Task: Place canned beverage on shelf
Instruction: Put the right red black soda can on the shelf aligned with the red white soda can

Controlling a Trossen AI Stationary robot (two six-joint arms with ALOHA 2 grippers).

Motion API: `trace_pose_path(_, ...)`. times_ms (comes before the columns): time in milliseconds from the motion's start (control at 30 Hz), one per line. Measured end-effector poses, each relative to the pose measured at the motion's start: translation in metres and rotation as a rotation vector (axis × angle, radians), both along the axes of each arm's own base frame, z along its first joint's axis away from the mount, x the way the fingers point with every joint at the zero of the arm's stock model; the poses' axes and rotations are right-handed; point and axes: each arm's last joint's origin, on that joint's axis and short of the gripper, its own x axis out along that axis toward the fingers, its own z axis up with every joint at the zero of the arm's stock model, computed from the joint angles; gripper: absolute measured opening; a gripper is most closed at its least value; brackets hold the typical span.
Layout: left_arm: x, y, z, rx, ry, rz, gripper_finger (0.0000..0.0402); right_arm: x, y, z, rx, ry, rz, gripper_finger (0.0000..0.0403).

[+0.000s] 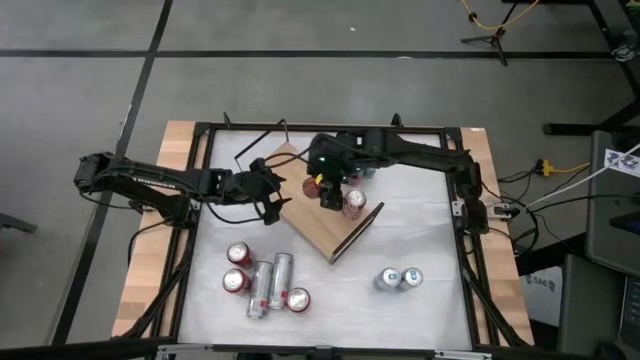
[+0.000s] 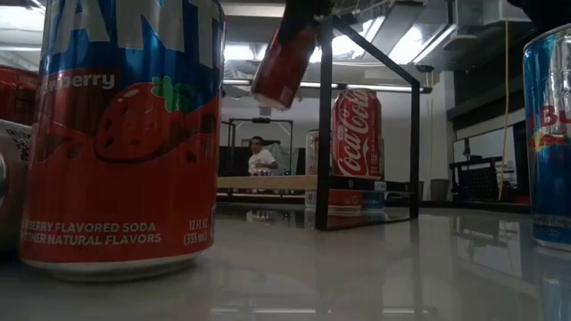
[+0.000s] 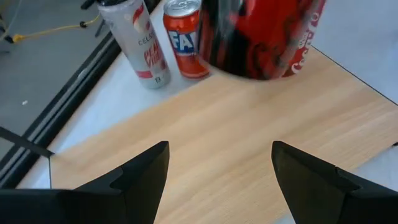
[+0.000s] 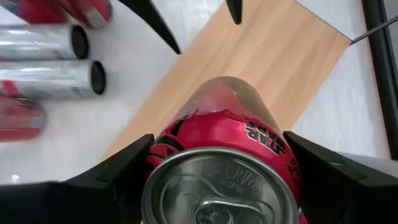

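The shelf is a light-brown wooden board (image 1: 318,222) lying askew at the table's middle, with black wire rails (image 2: 326,125) at its ends. One red cola can (image 1: 354,203) stands upright on the board and also shows in the low view (image 2: 357,134). My right gripper (image 1: 330,190) is shut on a second red can (image 4: 217,162), held above the board. That can shows tilted in the low view (image 2: 284,62). My left gripper (image 3: 217,168) is open and empty, low over the board's left corner (image 1: 272,195). My right gripper pinches the red can between its two fingers (image 4: 124,165), by its round side wall near the top end (image 4: 273,140). The pull-tab top faces the wrist camera and the bottom points away toward the board. The can is lifted clear of the board and tilted.
Several cans lie or stand at the near left (image 1: 265,280). Two blue cans (image 1: 398,278) stand at the near right. An orange can (image 3: 185,37) and a slim silver can (image 3: 140,43) stand beyond the board's far side. A person shows in the room behind (image 2: 261,159).
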Motion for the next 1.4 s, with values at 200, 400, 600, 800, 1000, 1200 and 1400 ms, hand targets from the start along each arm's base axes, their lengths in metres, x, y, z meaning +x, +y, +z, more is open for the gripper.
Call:
trace_pose_path(200, -0.003, 0.000, -0.011, -0.040, 0.002, 0.028, 0.0276, 0.015, -0.004, -0.025, -0.001, 0.061, 0.023, 0.0305)
trace_pose_path(400, -0.005, 0.000, -0.018, -0.072, 0.001, 0.054, 0.0276, 0.025, -0.003, -0.049, 0.019, 0.147, 0.048, 0.0305)
trace_pose_path(600, -0.005, -0.004, -0.018, -0.080, -0.003, 0.042, 0.0276, 0.032, -0.002, -0.068, 0.057, 0.200, 0.062, 0.0305)
trace_pose_path(800, -0.005, -0.010, -0.018, -0.081, -0.002, 0.014, 0.0276, 0.035, -0.002, -0.074, 0.077, 0.213, 0.069, 0.0305)
trace_pose_path(1000, -0.005, -0.019, -0.018, -0.082, 0.000, -0.027, 0.0276, 0.035, -0.002, -0.074, 0.077, 0.212, 0.070, 0.0305)
trace_pose_path(1200, -0.006, -0.033, -0.018, -0.083, 0.003, -0.089, 0.0276, 0.035, -0.002, -0.074, 0.076, 0.213, 0.069, 0.0305)
trace_pose_path(1400, -0.008, -0.048, -0.018, -0.083, 0.006, -0.154, 0.0276, 0.036, -0.002, -0.074, 0.072, 0.211, 0.067, 0.0305)
